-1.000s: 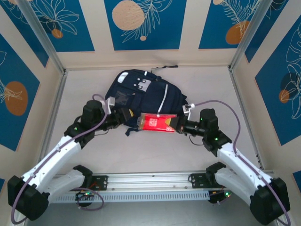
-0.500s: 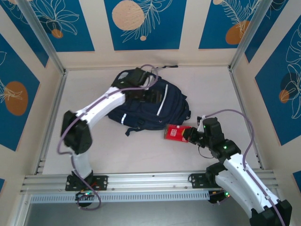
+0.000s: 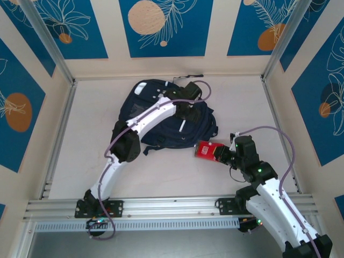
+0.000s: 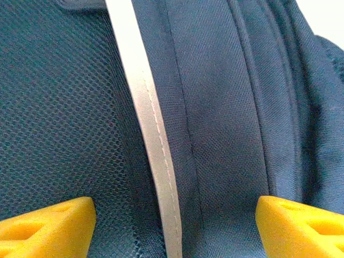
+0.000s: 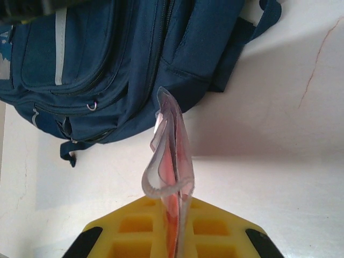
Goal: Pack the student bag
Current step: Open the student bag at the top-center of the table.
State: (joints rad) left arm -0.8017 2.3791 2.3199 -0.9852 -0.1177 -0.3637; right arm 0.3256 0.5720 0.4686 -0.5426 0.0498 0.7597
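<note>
The top camera looks down over the whole counter (image 3: 161,167). The left wrist camera sits tight against the student bag (image 3: 200,122); the right wrist camera sees it from nearby.

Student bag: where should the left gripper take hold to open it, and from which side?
Probably the fabric ridge right of the white stripe, from straight above: the student bag lies flat, front up, and the open left gripper straddles that ridge.

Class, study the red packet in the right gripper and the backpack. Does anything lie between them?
Nothing visible: the red packet, shut in the right gripper, reaches right up to the student bag's edge. The left gripper hangs open over the bag's fabric.
</note>
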